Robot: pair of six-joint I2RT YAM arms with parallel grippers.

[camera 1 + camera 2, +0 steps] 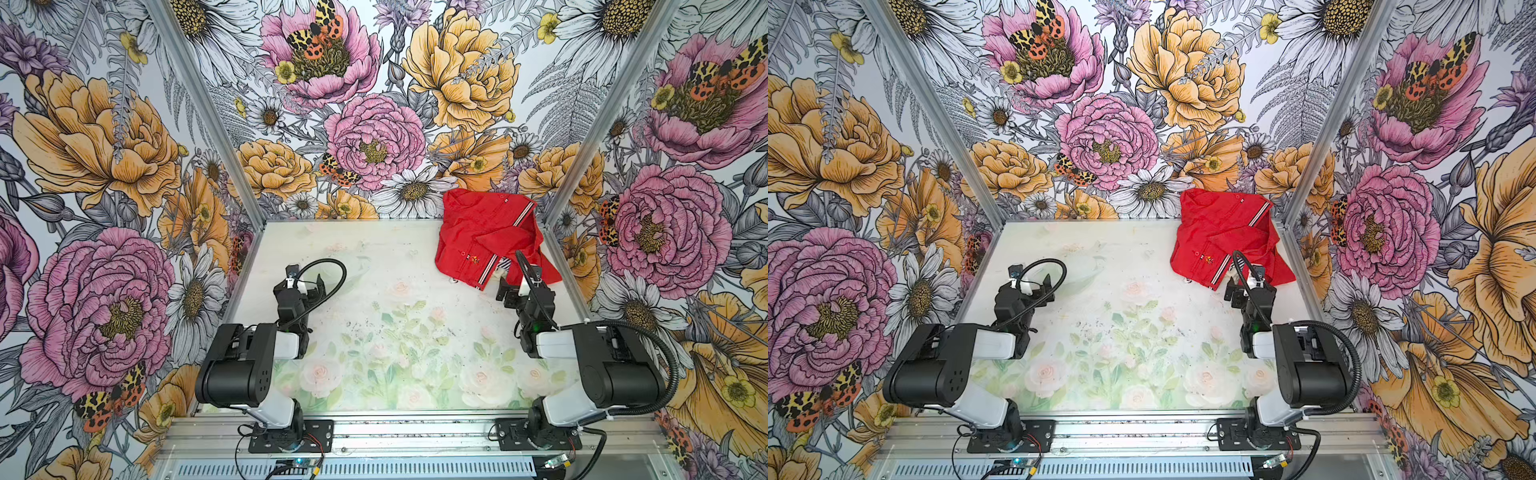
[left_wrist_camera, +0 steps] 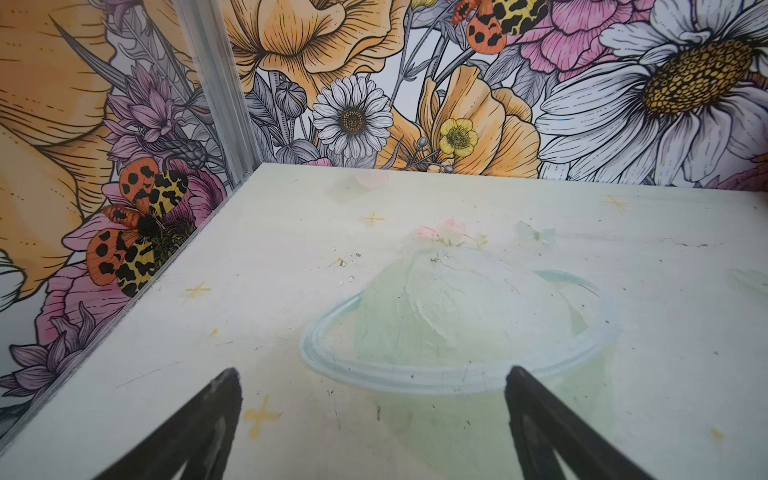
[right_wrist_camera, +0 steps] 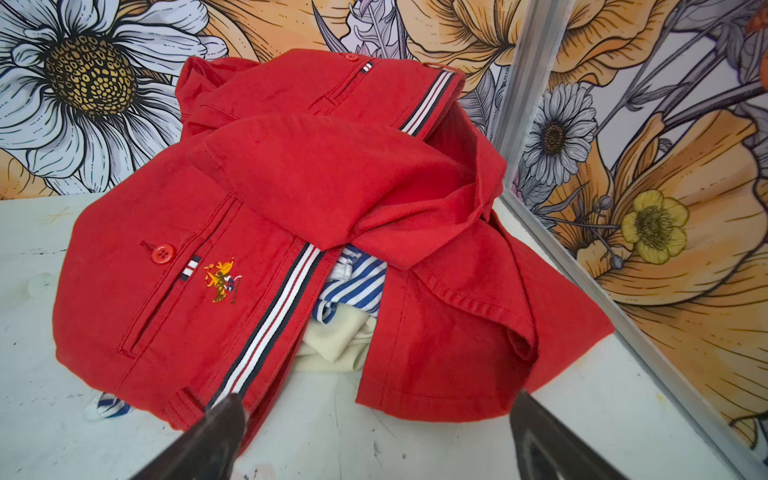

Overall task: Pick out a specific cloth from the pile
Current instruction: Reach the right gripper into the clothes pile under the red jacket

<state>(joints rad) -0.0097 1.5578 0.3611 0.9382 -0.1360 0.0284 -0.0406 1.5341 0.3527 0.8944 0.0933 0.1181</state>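
A pale table printed with faint roses sits inside flowered walls. In both top views the pile lies in the far right corner, with its red shirt draped over everything else. The right gripper hovers just beside the pile's near edge, jaws spread wide and holding nothing. The left gripper hangs over bare table well apart from the clothes, equally wide and empty.

The left wrist view shows only printed table and wall beyond the two dark fingers. Nothing lies within reach there.

The right wrist view gives the clearest look. The shirt's two front flaps part, and in the gap sits the striped garment. The cloth shows as a small cream fold, nearer the gripper than the stripes and touching both the stripes and the red fabric. Its waistband and drawstrings are hidden. The open jaws face this gap, and one finger overlaps the shirt's hem.

The exposed cream patch is narrow and hemmed in by red. Wide jaws closing here could easily pinch the shirt hem along with the cloth, or instead of it. Most of the cloth appears buried, so a pull would likely drag the shirt and the stripes with it and scatter the pile. A shallow pinch on such soft fabric may simply slip off. The left gripper is too far away to hold the pile down.
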